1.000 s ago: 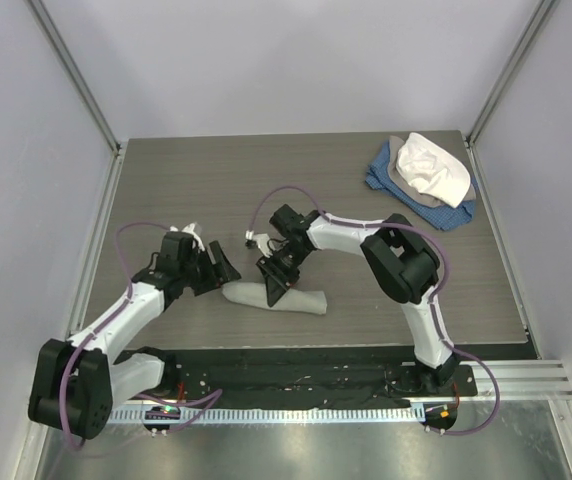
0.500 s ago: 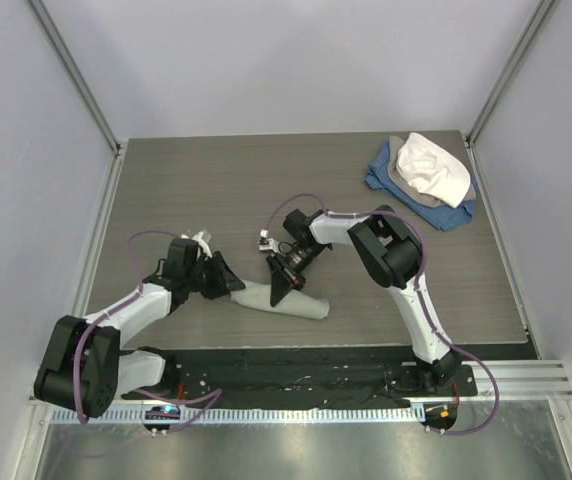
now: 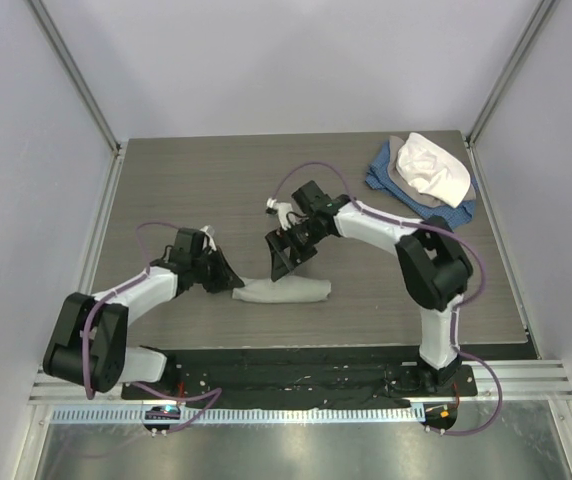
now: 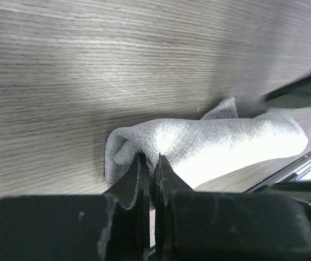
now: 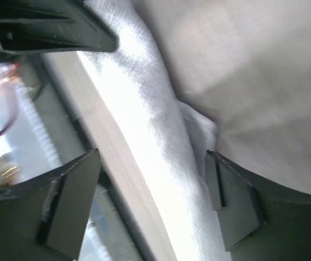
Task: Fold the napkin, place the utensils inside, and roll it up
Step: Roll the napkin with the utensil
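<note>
- Napkin (image 3: 281,291) is rolled, looks like the finishing step.
- Left gripper (image 3: 228,283) seems pinched shut on its end; right gripper (image 3: 286,265) gapes wide, empty.
- Next: probably let go gently.

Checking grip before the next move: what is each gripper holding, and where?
The left gripper is shut on the rolled napkin, pinching its left end. The right gripper is open over the roll, holding nothing.

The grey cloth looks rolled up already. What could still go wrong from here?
The left pincer seems shut on one end of the napkin; pulling away could drag the roll open. The right pincer hangs open above it, holding nothing, so the loose corner may unfurl. No spoon is visible; if inside, it could slide out an end.
</note>
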Available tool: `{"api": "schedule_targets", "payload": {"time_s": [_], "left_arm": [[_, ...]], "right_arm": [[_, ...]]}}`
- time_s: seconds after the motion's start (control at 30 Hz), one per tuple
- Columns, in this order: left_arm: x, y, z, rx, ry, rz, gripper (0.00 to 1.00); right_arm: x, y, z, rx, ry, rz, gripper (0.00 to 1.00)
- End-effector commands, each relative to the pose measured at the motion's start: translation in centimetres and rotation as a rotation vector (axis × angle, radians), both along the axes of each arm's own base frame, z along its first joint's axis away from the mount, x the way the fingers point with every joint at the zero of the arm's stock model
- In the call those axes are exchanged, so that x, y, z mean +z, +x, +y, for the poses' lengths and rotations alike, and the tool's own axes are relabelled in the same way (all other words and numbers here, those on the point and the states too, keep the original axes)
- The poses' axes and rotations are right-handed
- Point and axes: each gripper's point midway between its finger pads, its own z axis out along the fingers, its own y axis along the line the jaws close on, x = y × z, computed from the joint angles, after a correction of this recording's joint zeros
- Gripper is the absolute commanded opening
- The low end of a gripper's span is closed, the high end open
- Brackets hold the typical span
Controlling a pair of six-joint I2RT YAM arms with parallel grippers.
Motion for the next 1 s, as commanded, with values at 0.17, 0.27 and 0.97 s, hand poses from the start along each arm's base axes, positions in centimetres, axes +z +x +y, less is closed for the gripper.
{"api": "schedule_targets", "payload": {"time_s": [0.17,0.27,0.97], "left_arm": [[0.1,0.1,-0.6,-0.058,0.024,0.136,0.00],[-0.2,0.1,-0.8,-0.084,0.024,0.168,0.00],[0.0,0.6,-1.3,-0.134,0.019,0.159,0.02]], "right_arm": [[4.5,2.0,0.3,0.029,-0.131,-0.816,1.00],[3.5,1.0,0.4,0.080,-0.198,-0.934,1.00],[-2.2,-1.3,1.3,0.256,-0.256,-0.748,0.79]]}}
